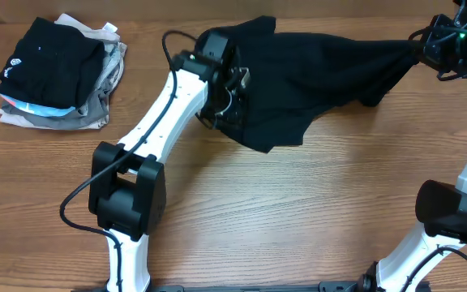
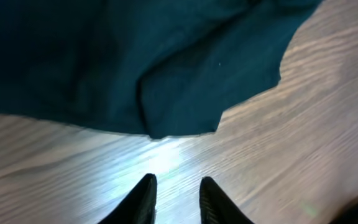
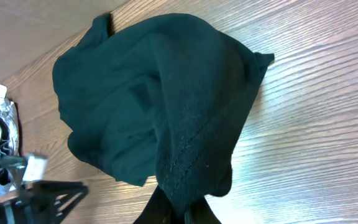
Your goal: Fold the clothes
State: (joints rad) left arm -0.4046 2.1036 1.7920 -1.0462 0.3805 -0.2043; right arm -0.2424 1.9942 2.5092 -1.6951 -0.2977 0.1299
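Clamped shut in my right pincer (image 3: 178,214) is a bunch of the one black shirt (image 1: 314,69), which stretches across the table (image 1: 298,211) toward my left pincer (image 2: 178,188), parted and empty over bare wood, my left arm (image 1: 164,105) hiding the shirt's edge, one folded stack (image 1: 59,77) well apart.

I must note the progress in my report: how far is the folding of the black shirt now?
Done: nothing yet. The black shirt lies bunched on the table, with no neat fold.
In hand: the right tool is shut on one end of it. The left tool is open and empty, near its edge.
Left: spread it flat, then fold it, perhaps like the pile of folded clothes.
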